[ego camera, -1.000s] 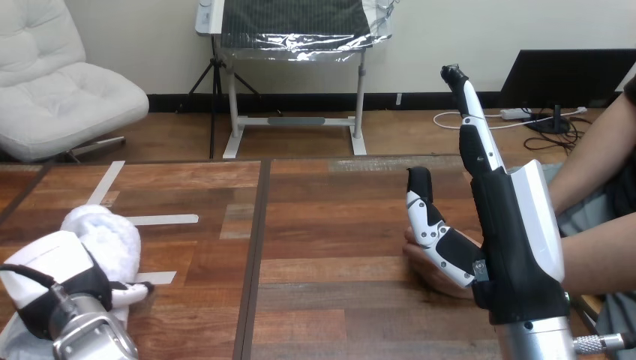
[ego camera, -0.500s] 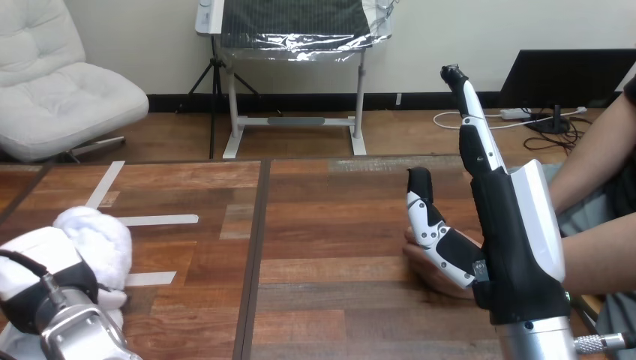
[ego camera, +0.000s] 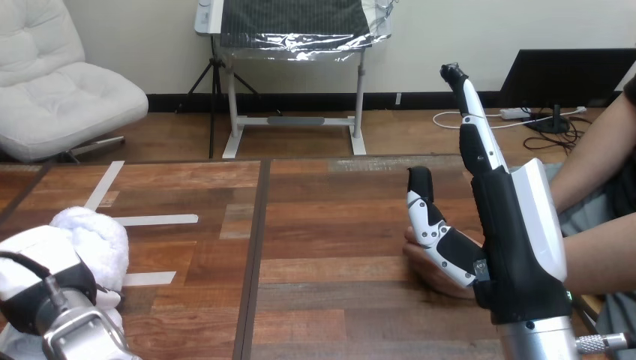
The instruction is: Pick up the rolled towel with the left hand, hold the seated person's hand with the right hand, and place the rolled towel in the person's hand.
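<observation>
While left hand [ego camera: 36, 271] apparently clamps rolled towel [ego camera: 94, 234], right hand [ego camera: 517, 236] stands straight-fingered, well apart.

From the robot's head the camera faces forward and down — high over the table [ego camera: 337, 225].

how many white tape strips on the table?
3, all at the table's left: a diagonal strip farthest, a long strip right of the rolled towel, a short strip nearest. The towel may hide more.
</observation>
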